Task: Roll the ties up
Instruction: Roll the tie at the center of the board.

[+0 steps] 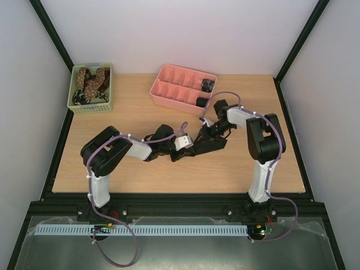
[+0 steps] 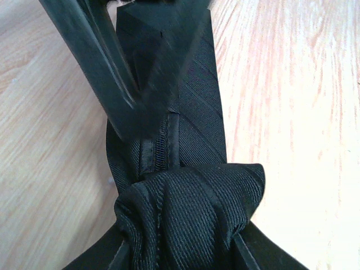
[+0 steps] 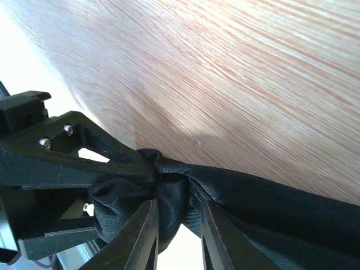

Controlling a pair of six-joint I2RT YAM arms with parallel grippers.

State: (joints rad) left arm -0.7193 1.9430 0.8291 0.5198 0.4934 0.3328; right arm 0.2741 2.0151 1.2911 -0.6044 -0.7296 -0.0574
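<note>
The left gripper (image 2: 183, 244) pinches a bunched fold of the black tie (image 2: 197, 95), whose flat length runs forward from its fingertips over the wooden table (image 2: 292, 112). The right gripper (image 3: 177, 222) meets it tip to tip, fingers parted and empty, with the tie trailing off to its right.

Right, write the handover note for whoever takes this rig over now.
Left gripper: shut on the bunched end of the black tie.
Right gripper: partly open over the same tie, empty, right beside the left.
The tie lies on the table, not yet a coil.
Done: two rolled ties in the pink tray.
Left: roll this one, then the brown ties in the green basket.
</note>
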